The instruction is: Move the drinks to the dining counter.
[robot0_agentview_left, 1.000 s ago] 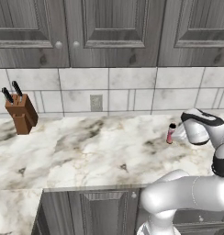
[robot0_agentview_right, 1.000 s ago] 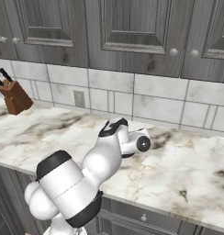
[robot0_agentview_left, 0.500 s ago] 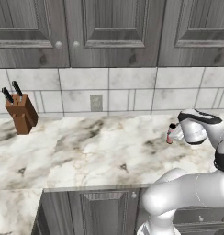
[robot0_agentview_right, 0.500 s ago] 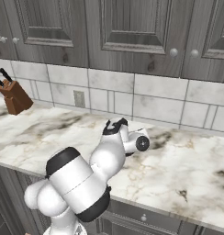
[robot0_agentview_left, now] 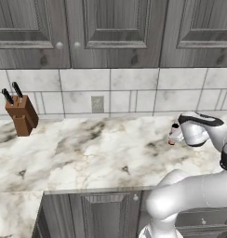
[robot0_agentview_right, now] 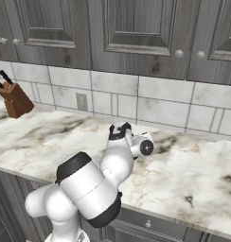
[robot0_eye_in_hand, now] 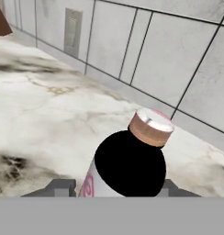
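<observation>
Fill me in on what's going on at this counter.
The white arm has reached across the marble wall counter to the pink bottle, which stands upright near the tiled backsplash. Its tool is right at the bottle, and the hand view looks down on the cap from close up, with the bottle between the fingers. A knife block sits far off along the wall.

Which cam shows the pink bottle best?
Hand view: the pink bottle is close up, with its label and cap visible. In the left base view it is a small sliver beside the end effector. The right base view has the arm in front of it.
</observation>
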### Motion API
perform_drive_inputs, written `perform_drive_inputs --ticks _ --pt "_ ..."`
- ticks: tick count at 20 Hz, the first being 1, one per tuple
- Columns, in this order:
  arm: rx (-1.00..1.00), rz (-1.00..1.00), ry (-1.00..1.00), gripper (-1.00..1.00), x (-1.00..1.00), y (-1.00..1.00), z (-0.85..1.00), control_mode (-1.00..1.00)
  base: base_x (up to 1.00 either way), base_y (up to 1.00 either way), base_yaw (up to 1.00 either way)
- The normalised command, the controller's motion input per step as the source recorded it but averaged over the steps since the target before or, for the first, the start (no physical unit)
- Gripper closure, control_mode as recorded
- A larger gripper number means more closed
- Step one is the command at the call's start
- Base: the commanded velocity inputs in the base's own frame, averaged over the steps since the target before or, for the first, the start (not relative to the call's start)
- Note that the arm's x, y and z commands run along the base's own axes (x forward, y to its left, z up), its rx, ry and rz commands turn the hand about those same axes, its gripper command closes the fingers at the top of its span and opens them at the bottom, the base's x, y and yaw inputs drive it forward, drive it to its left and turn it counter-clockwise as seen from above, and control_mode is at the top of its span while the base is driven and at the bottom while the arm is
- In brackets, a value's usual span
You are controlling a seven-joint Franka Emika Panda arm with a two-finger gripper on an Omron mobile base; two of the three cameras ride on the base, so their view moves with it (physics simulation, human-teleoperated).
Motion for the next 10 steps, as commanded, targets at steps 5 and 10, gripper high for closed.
perform_drive_inputs --ticks 5,10 --pt "0.00 0.00 0.00 1.00 0.01 0.00 0.00 -1.00 0.00 0.00 0.00" --pt "0.00 0.05 -0.29 1.00 -0.74 0.00 0.36 -1.00 0.00 0.00 0.00"
